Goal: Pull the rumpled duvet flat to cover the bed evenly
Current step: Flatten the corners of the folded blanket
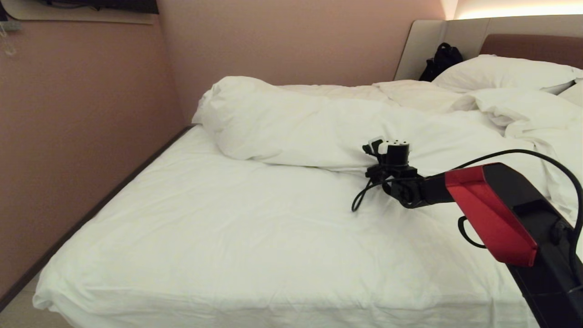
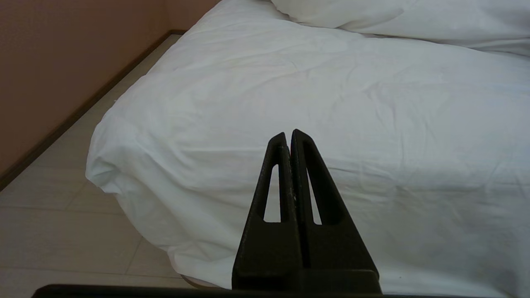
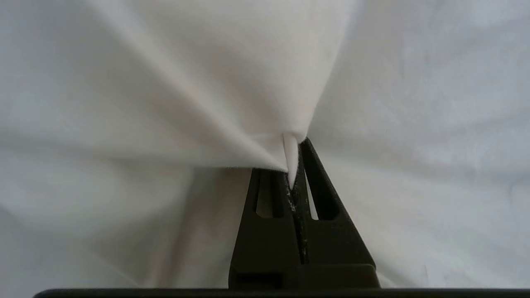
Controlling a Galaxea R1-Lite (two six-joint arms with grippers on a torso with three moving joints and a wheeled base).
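Clearly, in the head view the thick, puffy white duvet lies heaped in a long roll across the far half of the wide low white-sheeted bed, leaving the near half of the mattress bare to the thin fitted sheet. White pillows sit at the brown padded headboard, with a dark bag beside them. The right arm reaches to the roll's near edge, where the right pincer meets the fabric.

From the left wrist view, the left pincer hangs parked off the bed's near corner, its black fingers pressed together on nothing, well apart from the duvet at the top of the picture.

Up close in the right wrist view, the right pincer is clamped on a thin fold of white duvet cloth, with creases fanning out from the pinch.

By my judgement the quilt is soft, bulky and limp rather than heavy: it will drag and bunch instead of sliding as one sheet. So small a pinch may catch only the cover and could slip. A deeper bite on the hem or a corner would likely hold better, with a low, slow pull toward the foot.
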